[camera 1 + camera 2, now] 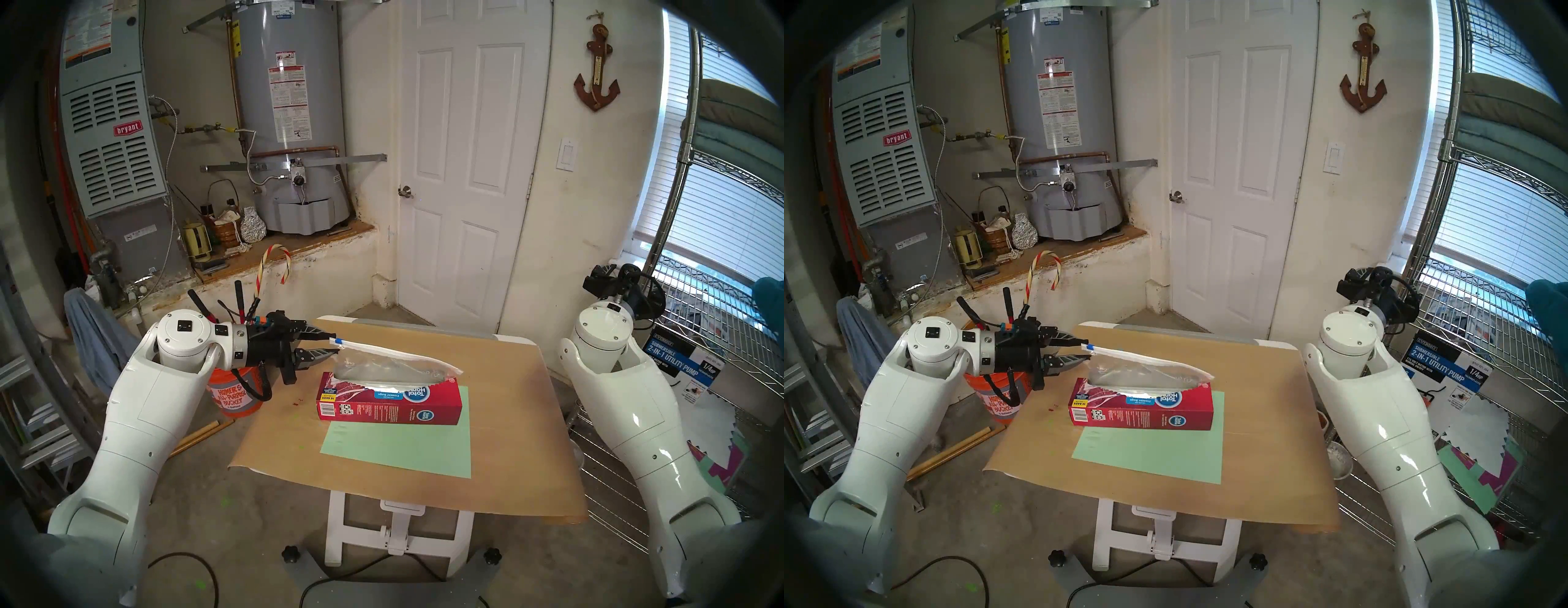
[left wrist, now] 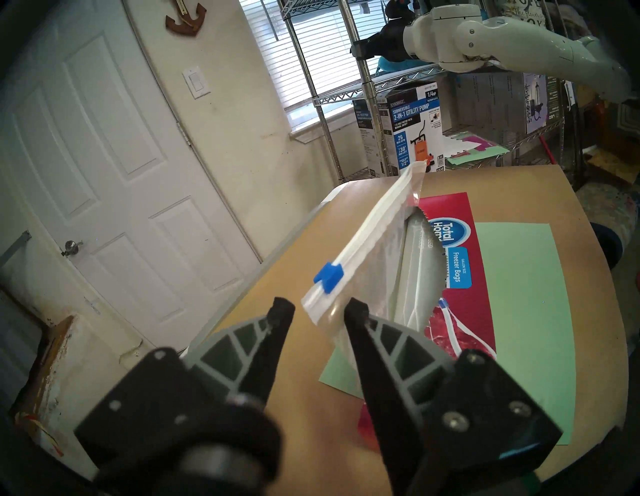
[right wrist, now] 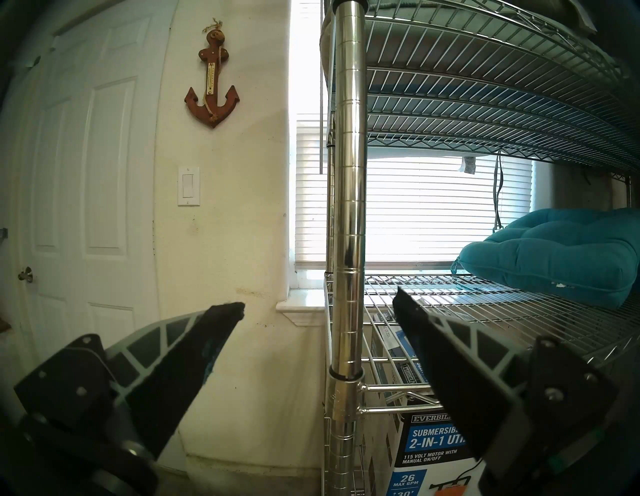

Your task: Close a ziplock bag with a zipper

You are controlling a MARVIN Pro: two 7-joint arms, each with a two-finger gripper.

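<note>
Zipper [image 2: 328,276] sits just past the tips of the left gripper [image 2: 318,309], whose jaws stand apart around the bag's [image 2: 367,270] near corner, clamped on nothing. Bag rests on the red box [image 1: 394,402] mid-worktop [image 1: 509,467], its zip strip running from lower centre toward upper right in the left wrist view. Right gripper [image 3: 318,308], jaws wide apart, hangs well away by the shelf. Box reads "Total Home Freezer Bags"; a carton reads "2-IN-1 UTILITY PUMP".

ziplock bag [image 1: 394,365] in box [image 1: 390,403], box on table [image 1: 509,467]
</note>
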